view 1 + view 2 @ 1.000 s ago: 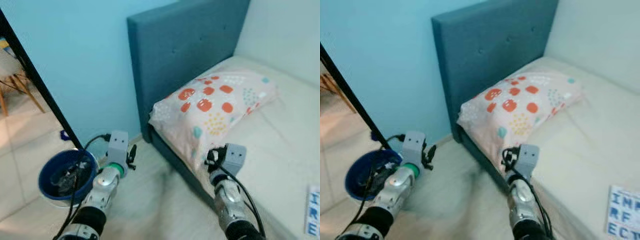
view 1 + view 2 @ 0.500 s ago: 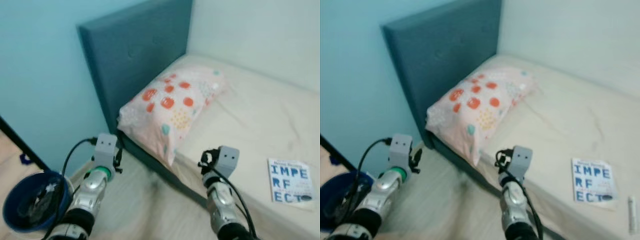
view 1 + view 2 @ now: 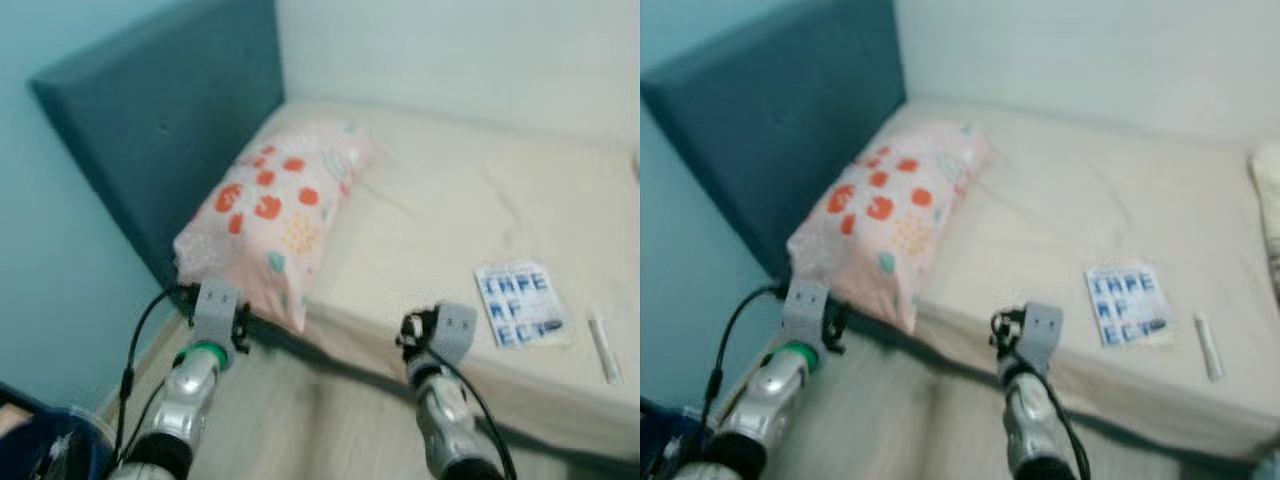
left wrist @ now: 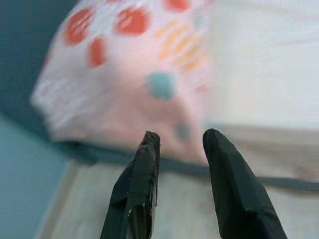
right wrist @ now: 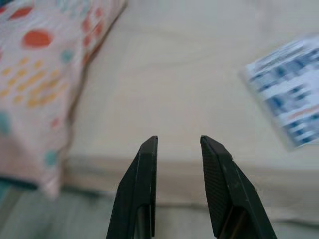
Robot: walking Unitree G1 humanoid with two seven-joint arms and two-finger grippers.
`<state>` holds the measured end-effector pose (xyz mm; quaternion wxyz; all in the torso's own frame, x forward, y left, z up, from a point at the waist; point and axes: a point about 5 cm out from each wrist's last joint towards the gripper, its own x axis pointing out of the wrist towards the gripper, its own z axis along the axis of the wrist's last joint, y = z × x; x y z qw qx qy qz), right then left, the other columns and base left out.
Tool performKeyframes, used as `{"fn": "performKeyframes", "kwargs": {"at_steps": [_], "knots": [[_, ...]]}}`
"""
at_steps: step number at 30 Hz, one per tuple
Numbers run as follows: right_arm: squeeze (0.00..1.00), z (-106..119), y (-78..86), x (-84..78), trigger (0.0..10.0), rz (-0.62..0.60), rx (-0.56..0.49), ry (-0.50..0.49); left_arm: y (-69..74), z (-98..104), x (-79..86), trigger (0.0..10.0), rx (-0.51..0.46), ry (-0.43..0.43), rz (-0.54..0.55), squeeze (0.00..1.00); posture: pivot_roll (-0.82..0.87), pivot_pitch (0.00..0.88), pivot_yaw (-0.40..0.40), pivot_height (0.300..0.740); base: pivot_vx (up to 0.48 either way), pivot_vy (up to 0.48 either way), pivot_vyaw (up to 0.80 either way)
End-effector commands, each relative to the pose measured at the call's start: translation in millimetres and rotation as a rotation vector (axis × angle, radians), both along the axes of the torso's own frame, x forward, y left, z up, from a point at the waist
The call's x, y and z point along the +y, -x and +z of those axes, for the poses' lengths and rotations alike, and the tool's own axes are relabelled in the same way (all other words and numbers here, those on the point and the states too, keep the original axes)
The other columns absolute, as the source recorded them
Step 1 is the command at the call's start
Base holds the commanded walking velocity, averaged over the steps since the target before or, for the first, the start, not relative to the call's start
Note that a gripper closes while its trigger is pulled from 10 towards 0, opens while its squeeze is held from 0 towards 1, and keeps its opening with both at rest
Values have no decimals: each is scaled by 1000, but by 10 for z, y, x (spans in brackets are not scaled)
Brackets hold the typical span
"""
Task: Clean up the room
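- The left gripper (image 4: 179, 144) and right gripper (image 5: 177, 142) are both open and empty, held low before the bed (image 3: 440, 210), probably for approaching.
- The book (image 3: 520, 302) lies loose on the mattress.

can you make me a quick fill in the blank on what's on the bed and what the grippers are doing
1. The pillow lies on the bed against the dark blue ____.
2. The thin white tube lies beside the ____ with blue lettering.
3. The left gripper and the right gripper are both open and hold ____.
4. The spots on the pillow are mostly ____ in colour.

Missing words: headboard; book; nothing; red
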<state>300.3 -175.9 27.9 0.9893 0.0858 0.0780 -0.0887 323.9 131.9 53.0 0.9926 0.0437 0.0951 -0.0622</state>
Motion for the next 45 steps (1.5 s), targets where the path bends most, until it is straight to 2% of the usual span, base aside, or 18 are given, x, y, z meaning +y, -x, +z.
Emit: {"fn": "performKeyframes", "kwargs": {"at_steps": [1,12,33,38,45], "knots": [[0,-54,28,96,10000,15,25,-21,64,-86,106,10000,27,2,24,0,17,0,163,740,0,0,-800],[0,-41,25,52,10000,-3,19,-23,35,-39,54,10000,14,-12,-9,0,13,0,171,740,0,0,-800],[0,-51,27,70,10000,10,29,-17,24,1,95,10000,-3,-12,1,0,24,0,160,740,0,0,-800],[0,-44,2,139,10000,50,35,-16,-1,38,113,10000,-16,-4,10,0,21,0,162,740,0,0,-240],[0,-48,5,131,10000,49,39,-18,-8,76,51,10000,-35,27,-7,0,21,0,159,740,78,0,0]]}}
